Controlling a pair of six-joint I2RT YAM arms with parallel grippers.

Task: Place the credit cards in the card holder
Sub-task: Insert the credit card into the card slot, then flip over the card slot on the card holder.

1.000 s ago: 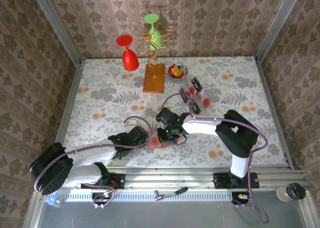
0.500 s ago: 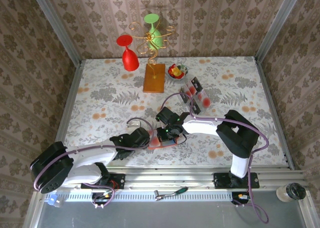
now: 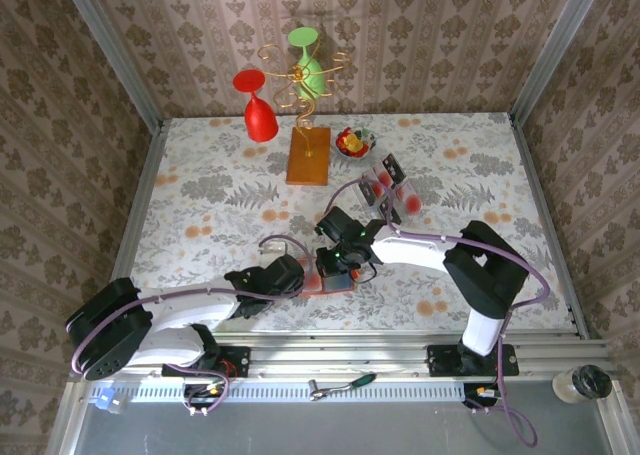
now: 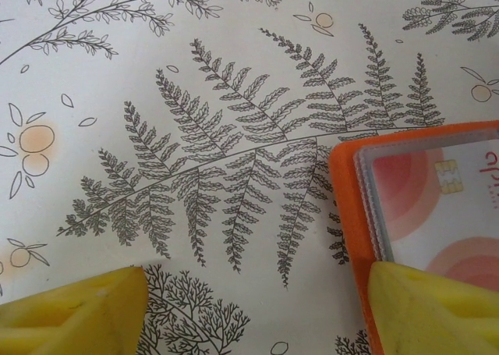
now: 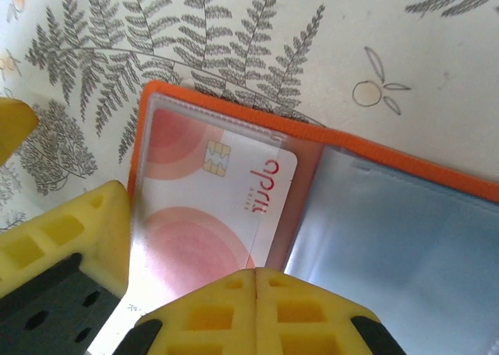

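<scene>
**A:** Fern-print tablecloth, wallpapered walls. Where's the card holder (image 5: 390, 222)?
**B:** Lying open between my two grippers. One pinkish card (image 5: 210, 207) looks seated in its clear sleeve, so I'd call that one done.
**A:** The rest?
**B:** Loose cards (image 3: 393, 188) lie well beyond the holder. Count unclear.
**A:** Grippers?
**B:** Right gripper (image 5: 256, 281) pinched closed, empty, over the holder. Left gripper (image 4: 249, 316) spread wide, one pad at the holder's corner. Can't tell if it touches.

We see left gripper (image 3: 297, 276) slid bit right, closer to card holder (image 3: 338, 282). Right gripper (image 3: 335, 264) turned, now reaches in from farther back.
</scene>
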